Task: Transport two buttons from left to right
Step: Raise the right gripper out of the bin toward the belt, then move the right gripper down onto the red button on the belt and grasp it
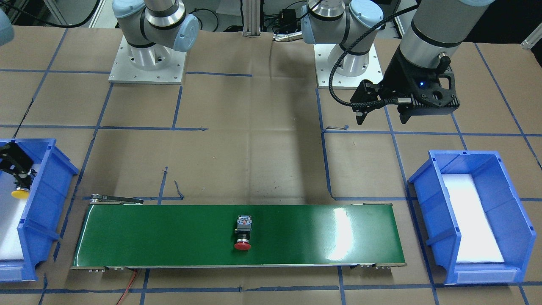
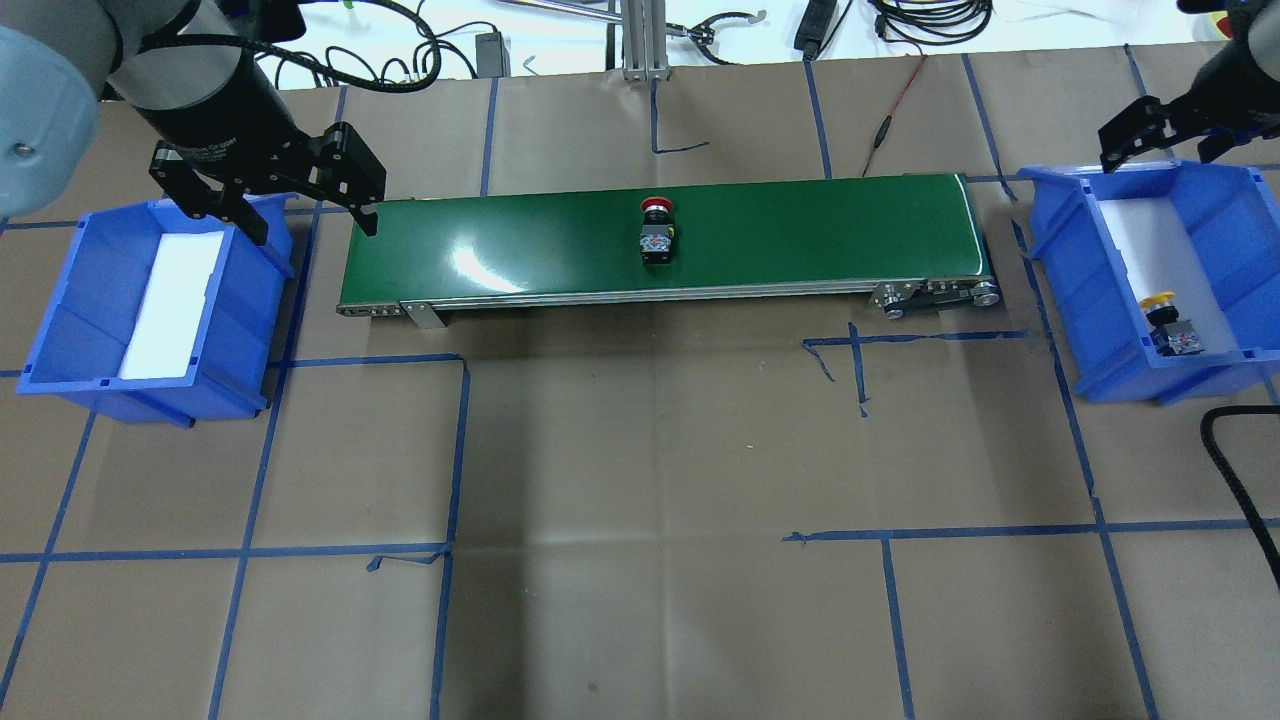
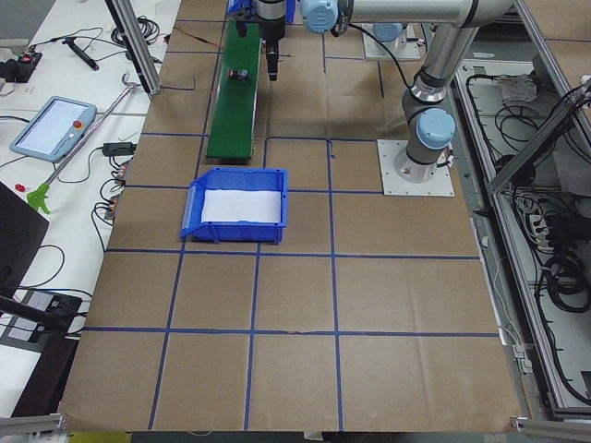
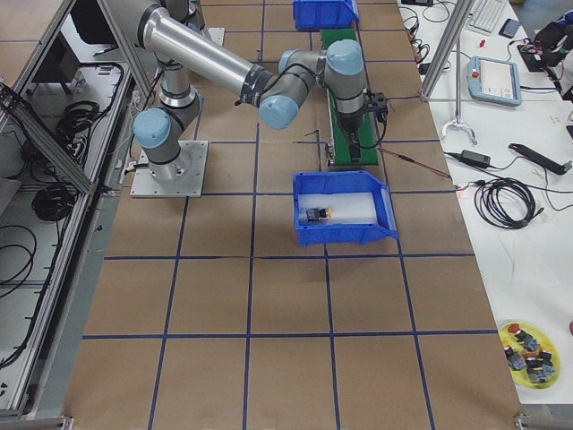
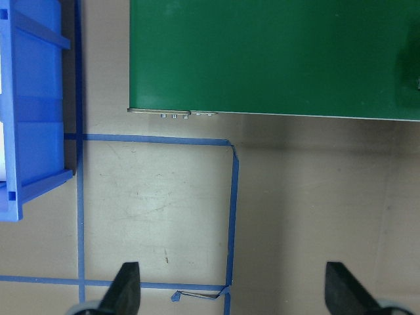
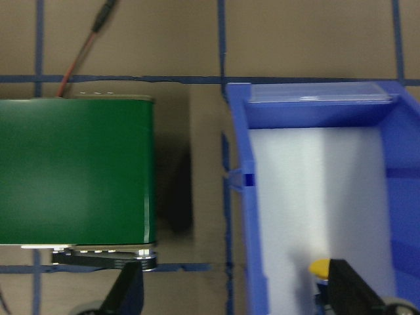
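The red-capped button (image 2: 657, 228) lies on its side at the middle of the green conveyor belt (image 2: 800, 230); the front view shows this button (image 1: 243, 233) too. The yellow-capped button (image 2: 1166, 322) lies on the white pad inside the right blue bin (image 2: 1060, 260). My left gripper (image 2: 310, 225) hangs open and empty between the left blue bin (image 2: 60, 330) and the belt's left end. My right gripper (image 2: 1155, 155) is open above the far end of the right bin, and the yellow cap (image 6: 319, 267) shows beside one finger (image 6: 348, 289), apart from it.
The left bin holds only a white pad (image 2: 170, 300). Blue tape lines cross the brown paper table. A red wire (image 1: 129, 284) runs from under the belt. Both arm bases (image 1: 146, 63) stand behind the belt. Cables and a pendant (image 3: 51, 125) lie beyond the table.
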You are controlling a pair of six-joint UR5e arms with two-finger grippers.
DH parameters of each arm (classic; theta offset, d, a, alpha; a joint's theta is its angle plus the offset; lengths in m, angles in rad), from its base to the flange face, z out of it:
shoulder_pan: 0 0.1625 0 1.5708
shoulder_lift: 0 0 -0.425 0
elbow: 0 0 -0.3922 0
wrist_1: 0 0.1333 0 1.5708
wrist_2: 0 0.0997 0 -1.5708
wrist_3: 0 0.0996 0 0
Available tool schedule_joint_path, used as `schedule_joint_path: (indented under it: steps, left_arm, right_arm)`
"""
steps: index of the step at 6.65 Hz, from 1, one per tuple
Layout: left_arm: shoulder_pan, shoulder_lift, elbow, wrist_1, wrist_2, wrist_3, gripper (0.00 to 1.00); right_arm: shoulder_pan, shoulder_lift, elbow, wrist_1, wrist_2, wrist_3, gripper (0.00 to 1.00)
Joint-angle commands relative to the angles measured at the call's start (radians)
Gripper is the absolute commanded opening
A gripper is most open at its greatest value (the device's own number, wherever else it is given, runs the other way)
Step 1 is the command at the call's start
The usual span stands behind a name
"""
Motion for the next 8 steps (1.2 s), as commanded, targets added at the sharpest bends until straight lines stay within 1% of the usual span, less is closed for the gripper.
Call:
schedule_joint_path:
  steps: [1,2,3,4,5,6,7,8]
  left_arm:
    - [0.000,0.000,0.000,0.000,0.000,-0.001,1.00]
    - [0.000,0.000,0.002,0.000,0.000,-0.001,1.00]
    - [0.000,0.000,0.002,0.000,0.000,-0.001,1.00]
    - [0.000,0.000,0.002,0.000,0.000,-0.001,1.00]
    - [0.000,0.000,0.002,0.000,0.000,-0.001,1.00]
    - [0.000,0.000,0.002,0.000,0.000,-0.001,1.00]
    - [0.000,0.000,0.002,0.000,0.000,-0.001,1.00]
    - [0.000,0.000,0.002,0.000,0.000,-0.001,1.00]
  right_arm:
    - [0.140,-0.023,-0.011,0.044,0.076,0.220,0.99]
    - [0.204,-0.020,-0.009,0.035,0.105,0.288,0.99]
    - [0.242,-0.008,0.003,0.030,0.107,0.322,0.98]
    - [0.265,0.027,0.020,0.030,0.107,0.330,0.96]
    - [0.301,0.059,0.014,0.005,0.106,0.339,0.96]
    - [0.326,0.067,0.015,-0.046,0.107,0.386,0.96]
    - [0.369,0.104,0.012,-0.072,0.104,0.414,0.96]
    - [0.404,0.138,0.012,-0.148,0.100,0.419,0.96]
